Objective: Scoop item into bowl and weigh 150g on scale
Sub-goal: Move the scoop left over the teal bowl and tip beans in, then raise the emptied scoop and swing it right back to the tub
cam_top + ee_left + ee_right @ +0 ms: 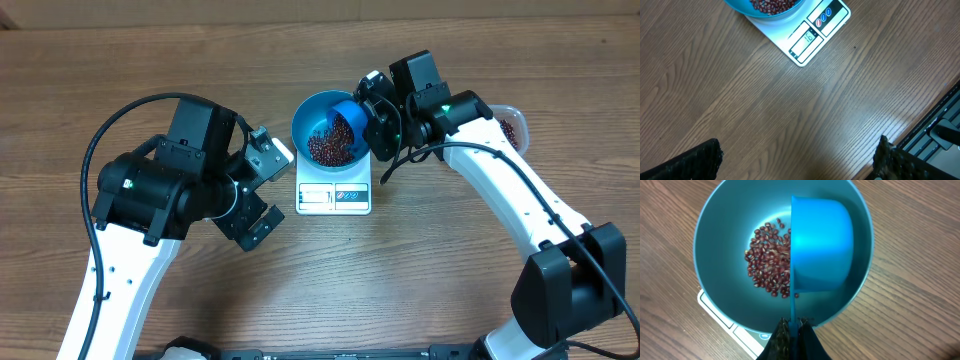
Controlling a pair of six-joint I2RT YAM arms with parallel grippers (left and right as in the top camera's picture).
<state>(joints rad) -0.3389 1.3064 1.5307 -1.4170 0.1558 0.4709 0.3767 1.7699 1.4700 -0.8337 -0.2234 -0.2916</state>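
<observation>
Many beans (767,260): small and dark red-brown, lying as a thin loose patch on the floor of the bowl (707,245). Much of that floor shows bare blue.
Blue scoop (822,245): inside the bowl's rim, rolled onto its side with its mouth turned toward the beans. Its lip sits right at the edge of the patch, with a few beans just beside it. I cannot tell whether any are left in the cup.
Hold on the scoop: the right gripper (792,327) is pinched tight on the thin handle, jaws drawn fully together on it.
White scale (333,195): directly under the bowl, which sits on its platform. The display is lit in the left wrist view, but the digits are too small to trust.
Clear tub (508,108): beyond the right arm and well apart from the scale, with beans inside. The arm partly hides it.
Idle side: the left gripper (797,160) hangs over bare table (740,110) near the scale's display edge, fingers spread as wide as they go and holding nothing.
Step in hand: by my reckoning, a scoopful is being tipped out into the bowl.
Next move: it likely calls for rolling the scoop level and lifting it clear without nudging the bowl. After that comes reading the scale and going to the tub for more if it is short. Later additions should be small, so the weight isn't overshot.
</observation>
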